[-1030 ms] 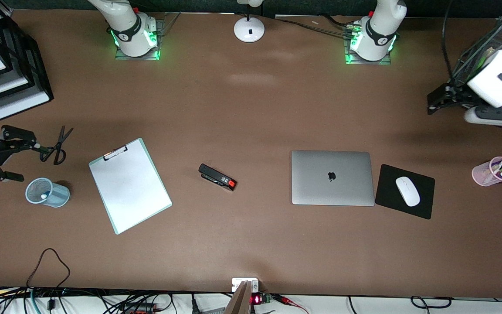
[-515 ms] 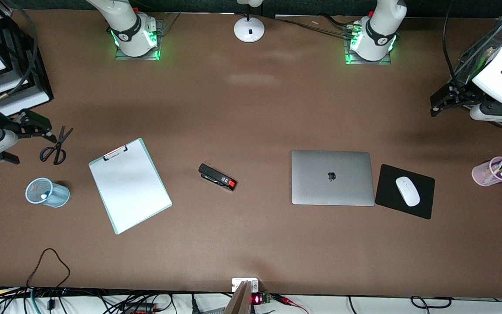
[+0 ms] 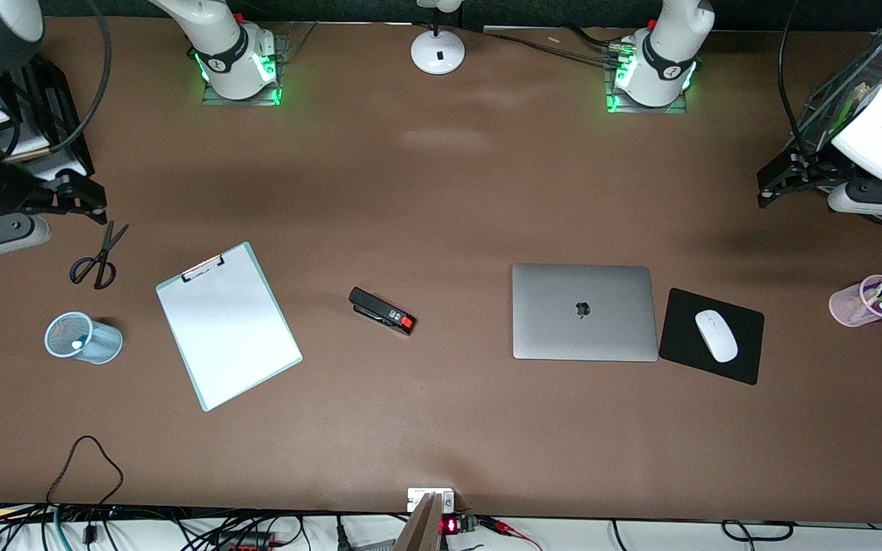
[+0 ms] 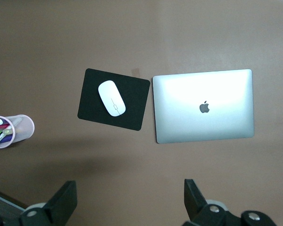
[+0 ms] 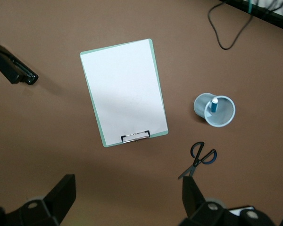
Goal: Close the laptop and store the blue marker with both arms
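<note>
The laptop [image 3: 584, 311] lay flat on the table with its lid fully down, logo up, just beside the black mouse pad [image 3: 711, 335] that carried a white mouse [image 3: 716, 335]. The blue marker [image 5: 214, 104] stood in the light-blue mesh cup [image 3: 83, 338] toward the right arm's end of the table, near the scissors [image 3: 99, 255] and the clipboard [image 3: 227, 324] (only the right wrist view showed its blue body and white end clearly). By that layout, both halves of the task looked done and the step in hand was the retreat.

The left gripper [image 3: 776, 177] hung over the table's edge at the left arm's end, jaws spread and empty. The right gripper [image 3: 73, 197] hung over the table near the scissors, jaws likewise spread, holding nothing. The next move probably called only for both arms to park clear, without brushing the pink pen cup [image 3: 867, 301] or the mesh cup.
</note>
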